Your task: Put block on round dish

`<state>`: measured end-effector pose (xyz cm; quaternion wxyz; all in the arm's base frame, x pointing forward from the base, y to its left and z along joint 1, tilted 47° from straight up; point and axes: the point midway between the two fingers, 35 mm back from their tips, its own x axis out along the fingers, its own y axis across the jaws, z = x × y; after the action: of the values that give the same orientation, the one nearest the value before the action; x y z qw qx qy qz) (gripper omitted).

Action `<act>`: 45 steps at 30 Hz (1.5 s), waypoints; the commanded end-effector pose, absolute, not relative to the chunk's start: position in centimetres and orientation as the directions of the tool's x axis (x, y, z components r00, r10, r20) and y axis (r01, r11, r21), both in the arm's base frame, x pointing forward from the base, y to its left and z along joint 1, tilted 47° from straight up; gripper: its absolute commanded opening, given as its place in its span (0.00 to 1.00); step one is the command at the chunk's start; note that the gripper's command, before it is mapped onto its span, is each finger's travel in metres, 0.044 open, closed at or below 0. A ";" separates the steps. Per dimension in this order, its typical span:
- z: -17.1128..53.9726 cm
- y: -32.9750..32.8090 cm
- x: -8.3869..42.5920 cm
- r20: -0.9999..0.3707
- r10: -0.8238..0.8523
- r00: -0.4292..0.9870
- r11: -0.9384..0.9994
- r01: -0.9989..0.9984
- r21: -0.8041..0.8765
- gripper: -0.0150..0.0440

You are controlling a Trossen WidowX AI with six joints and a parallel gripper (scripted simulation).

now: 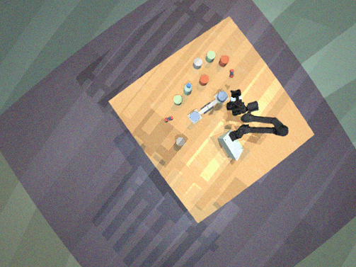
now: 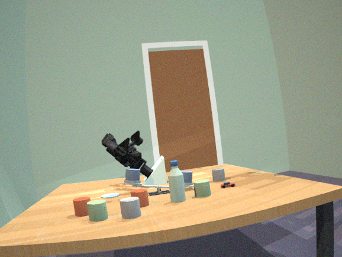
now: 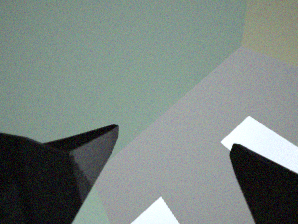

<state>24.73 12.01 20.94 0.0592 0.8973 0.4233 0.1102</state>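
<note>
A blue cup (image 1: pixel 222 96) (image 2: pixel 132 174) stands upside down on one end of the balance (image 1: pixel 209 106) (image 2: pixel 154 186). The matching blue cup (image 1: pixel 195 116) (image 2: pixel 187 177) stands on the other end, partly behind the bottle in the exterior view. The beam appears lower at this second cup's end. No block is visible. The round dish (image 2: pixel 110 195) is pale blue and lies on the table beside the first cup's end, with no cup above it; in the top view the arm largely covers it. My gripper (image 1: pixel 233 99) (image 2: pixel 133 135) (image 3: pixel 173 139) is open and empty, high above the table, fingers tilted upward.
A bottle (image 1: pixel 187 89) (image 2: pixel 177 186), red cups (image 1: pixel 224 60) (image 2: pixel 139 198), green cups (image 1: pixel 210 56) (image 2: pixel 202 188) and grey cups (image 1: pixel 180 141) (image 2: pixel 130 208) stand around the balance. Toy cars (image 1: pixel 232 73) (image 2: pixel 228 185) lie farther out. The arm's pale base (image 1: pixel 232 148) (image 2: pixel 158 174) stands behind the balance.
</note>
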 end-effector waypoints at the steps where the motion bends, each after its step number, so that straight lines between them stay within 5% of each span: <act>1: 20.9 12.0 24.8 0.146 0.772 0.618 -0.635 0.746 0.200 0.98; 45: 11.9 17.4 29.0 -0.391 0.627 0.674 -0.515 0.735 0.441 1.00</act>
<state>28.89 16.98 12.85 0.2668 0.8779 0.3908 -0.0735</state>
